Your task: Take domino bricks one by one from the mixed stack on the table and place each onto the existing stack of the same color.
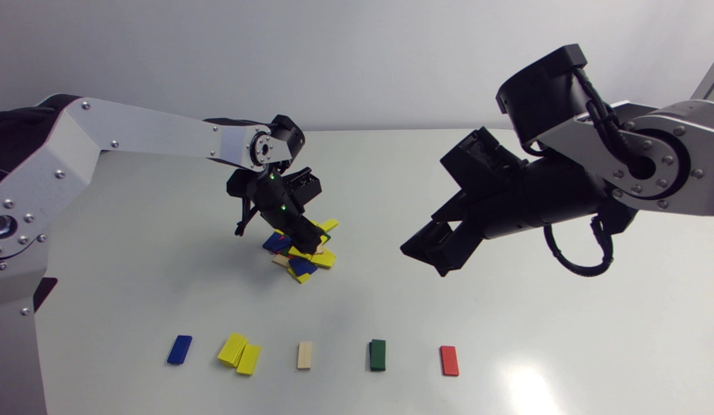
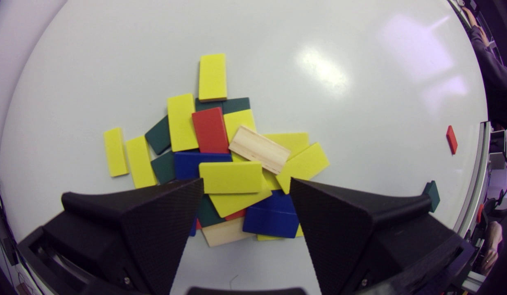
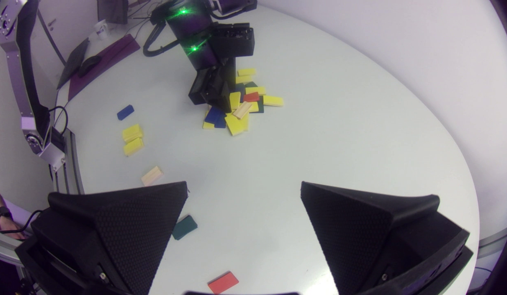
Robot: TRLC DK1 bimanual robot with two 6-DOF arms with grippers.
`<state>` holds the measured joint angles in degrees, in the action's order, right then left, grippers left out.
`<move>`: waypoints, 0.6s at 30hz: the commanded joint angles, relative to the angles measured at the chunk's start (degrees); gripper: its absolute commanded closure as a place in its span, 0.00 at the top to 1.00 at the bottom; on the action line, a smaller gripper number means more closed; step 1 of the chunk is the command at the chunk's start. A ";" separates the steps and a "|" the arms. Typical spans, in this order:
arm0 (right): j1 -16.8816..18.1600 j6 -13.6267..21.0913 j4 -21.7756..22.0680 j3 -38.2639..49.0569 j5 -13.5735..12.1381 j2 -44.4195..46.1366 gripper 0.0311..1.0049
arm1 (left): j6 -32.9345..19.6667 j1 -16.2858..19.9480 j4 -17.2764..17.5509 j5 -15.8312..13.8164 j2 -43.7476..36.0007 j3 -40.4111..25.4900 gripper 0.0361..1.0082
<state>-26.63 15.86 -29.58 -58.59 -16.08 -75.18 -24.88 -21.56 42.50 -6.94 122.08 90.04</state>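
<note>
Mixed pile [image 1: 302, 251] lies near the middle of the white, glossy tabletop [image 1: 507, 323]. It is made of flat rectangular domino bricks, matte-painted yellow, blue, dark green and red, overlapping at loose angles, with yellow the most numerous. One unpainted wooden brick [image 2: 259, 148] with lengthwise grain lies tilted on top, just beside a red brick [image 2: 210, 130]. Left arm [image 1: 149, 135], silver-grey links with black joints, reaches down over the pile. The left jaws are spread, and their wedge-shaped fingers [image 2: 155, 229] are matte black with a fine dimpled texture. A yellow brick [image 2: 231, 177] lies crosswise in the gap between the tips; one tip is at its end and the other stands off, so there is no pinch. A sorted row runs along the tabletop's side nearest the head camera, well apart from the pile: blue brick [image 1: 179, 349], yellow stack [image 1: 239, 353] of two bricks set askew, natural wood brick [image 1: 304, 355], dark green stack [image 1: 378, 354], sorted red brick [image 1: 449, 360]. Right arm [image 1: 651, 167] is held above the tabletop, off to the side of the pile. The right jaws are spread wide over bare surface, and the right wrist view shows the dark green stack and the sorted red brick near them.
</note>
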 commanded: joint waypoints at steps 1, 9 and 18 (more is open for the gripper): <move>0.09 -0.12 0.58 1.63 0.17 -0.76 0.96 | -1.66 -0.23 -0.23 -0.62 -1.06 -1.71 0.74; 0.09 -0.21 0.58 1.90 0.17 -0.76 0.96 | -2.71 0.38 -1.37 -0.62 -0.79 -2.15 0.74; 0.09 -0.21 0.76 1.81 0.17 -0.94 0.96 | -3.24 1.08 -2.33 -0.62 0.00 -2.24 0.74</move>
<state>-26.63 15.86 -29.56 -58.59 -16.08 -75.18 -26.37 -21.04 40.42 -7.11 122.08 89.34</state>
